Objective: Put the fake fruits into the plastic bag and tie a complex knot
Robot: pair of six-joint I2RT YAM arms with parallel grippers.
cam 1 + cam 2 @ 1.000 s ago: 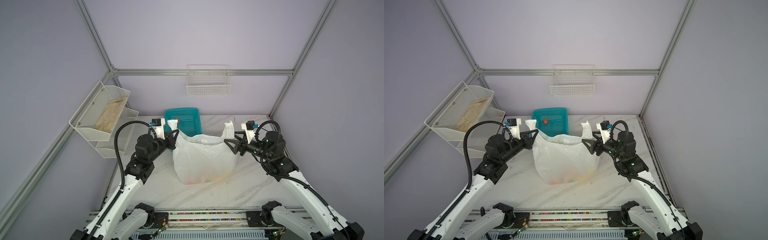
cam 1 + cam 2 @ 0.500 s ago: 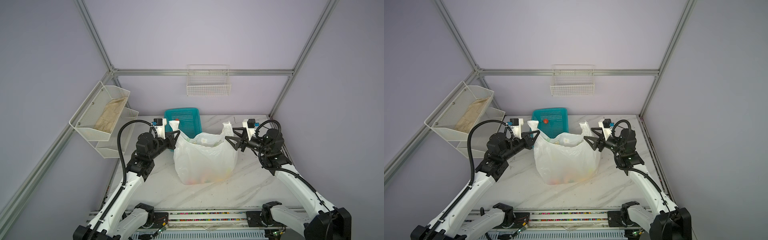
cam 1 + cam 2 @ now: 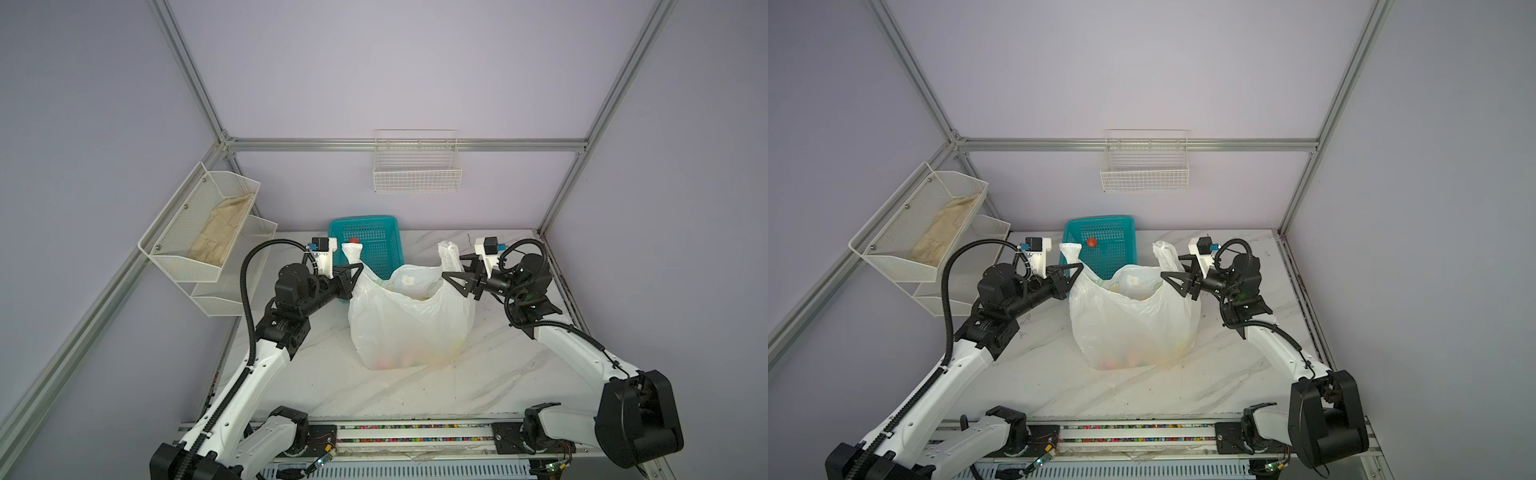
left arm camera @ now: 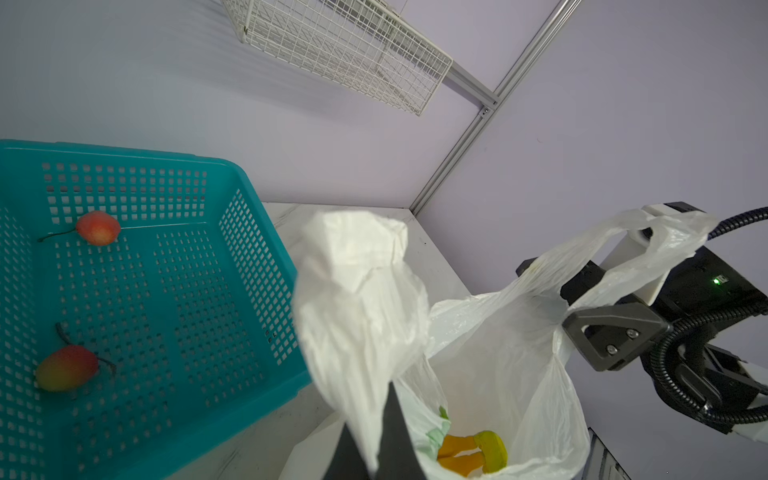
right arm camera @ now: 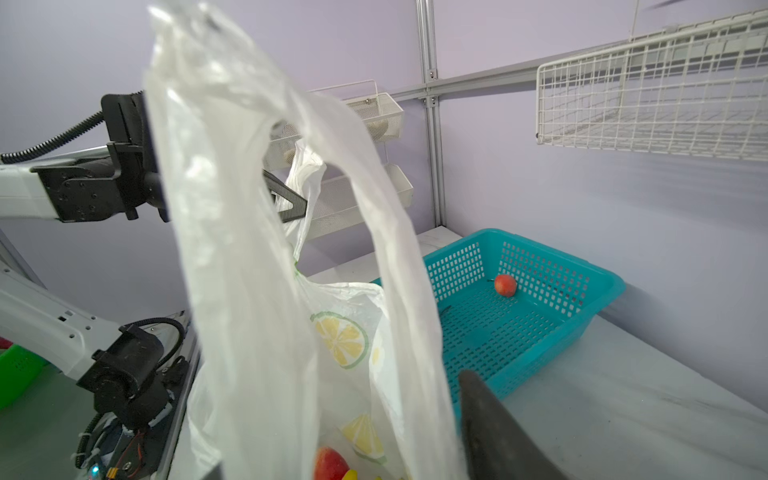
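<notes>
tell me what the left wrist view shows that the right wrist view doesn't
Only the left wrist: a second, red-yellow fruit in the teal basket, and the right gripper, jaws either side of one handle of the plastic bag. Only the right wrist: the bag's lemon-slice print, the left gripper pinching the other handle, the mesh wall shelves. Both: the bag, the basket, one red fruit, the white wire basket.
</notes>
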